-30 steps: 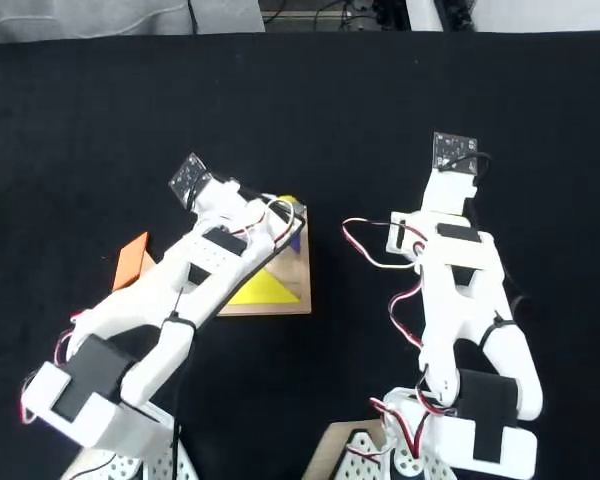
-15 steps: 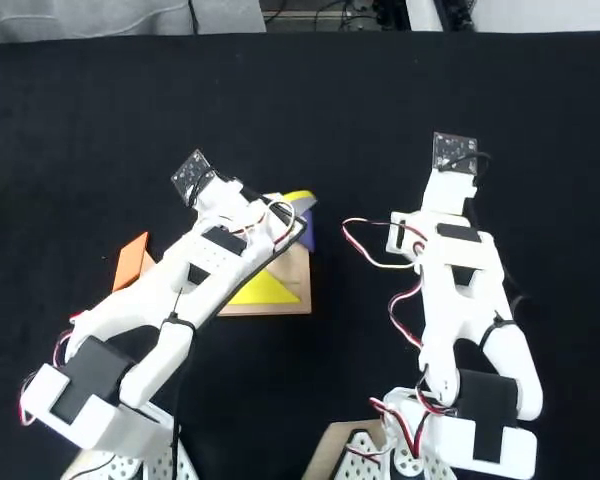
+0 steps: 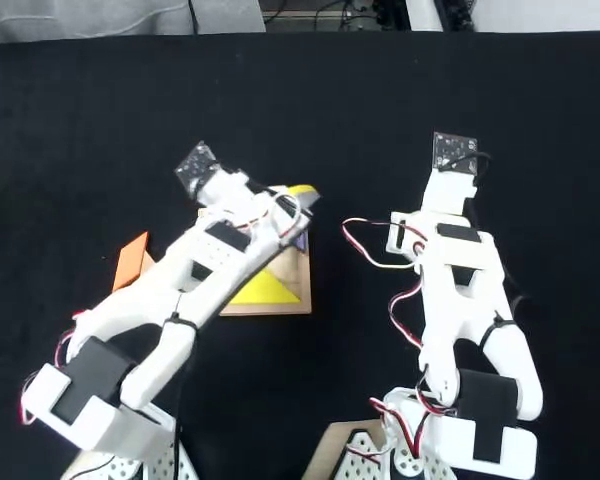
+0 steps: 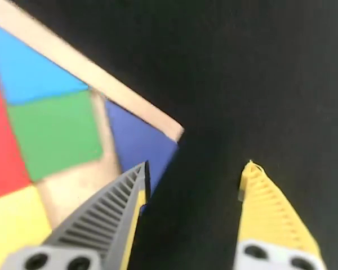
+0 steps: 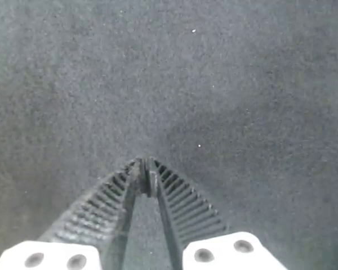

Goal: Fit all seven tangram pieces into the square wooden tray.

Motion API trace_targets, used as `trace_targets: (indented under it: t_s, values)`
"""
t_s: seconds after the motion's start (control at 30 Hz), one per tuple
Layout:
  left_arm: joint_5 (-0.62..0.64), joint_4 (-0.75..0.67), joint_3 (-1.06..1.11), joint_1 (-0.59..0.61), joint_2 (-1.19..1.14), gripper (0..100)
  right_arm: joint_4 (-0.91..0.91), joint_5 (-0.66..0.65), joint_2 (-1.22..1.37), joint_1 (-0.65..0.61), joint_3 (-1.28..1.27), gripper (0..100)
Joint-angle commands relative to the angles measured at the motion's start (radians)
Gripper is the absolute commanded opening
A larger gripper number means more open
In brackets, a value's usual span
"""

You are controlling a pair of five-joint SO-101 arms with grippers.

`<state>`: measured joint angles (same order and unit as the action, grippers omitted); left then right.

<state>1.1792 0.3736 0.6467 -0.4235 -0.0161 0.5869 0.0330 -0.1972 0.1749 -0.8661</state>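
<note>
- The square wooden tray (image 3: pixel 270 308) lies on the black surface (image 3: pixel 80 100). The left arm stretches across it and hides most of its contents from above.
- Inside the tray sit a light blue triangle (image 4: pixel 28 73), a green square (image 4: pixel 53 132), a red piece (image 4: pixel 0 146) and a yellow piece (image 4: pixel 11 225).
- A dark blue piece (image 4: pixel 141 146) sits at the tray's corner; I cannot tell whether it lies flat.
- The left gripper (image 4: pixel 196 169) hangs over that corner with its fingers spread, one above the dark blue piece and the other beyond the tray's rim.
- An orange piece (image 3: pixel 132 260) lies outside the tray, partly behind the left arm.
- The right gripper (image 5: pixel 145 169) is well apart from the tray, with its fingers pressed together.
</note>
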Motion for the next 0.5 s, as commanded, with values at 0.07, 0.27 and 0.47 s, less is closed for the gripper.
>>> trace_targets:
  t_s: [0.07, 0.27, 0.47]
  values:
    - [0.032, 0.005, -0.068, -0.076, 0.018, 26, -0.011, 0.005, -0.058, 0.003, 0.085, 1.1]
    - [0.034, -0.074, -0.079, -0.102, -0.041, 26, -0.011, 0.005, -0.058, 0.003, 0.085, 1.1]
    - [0.031, -0.086, -0.111, -0.094, -0.137, 26, -0.011, 0.003, -0.058, 0.002, 0.084, 1.1]
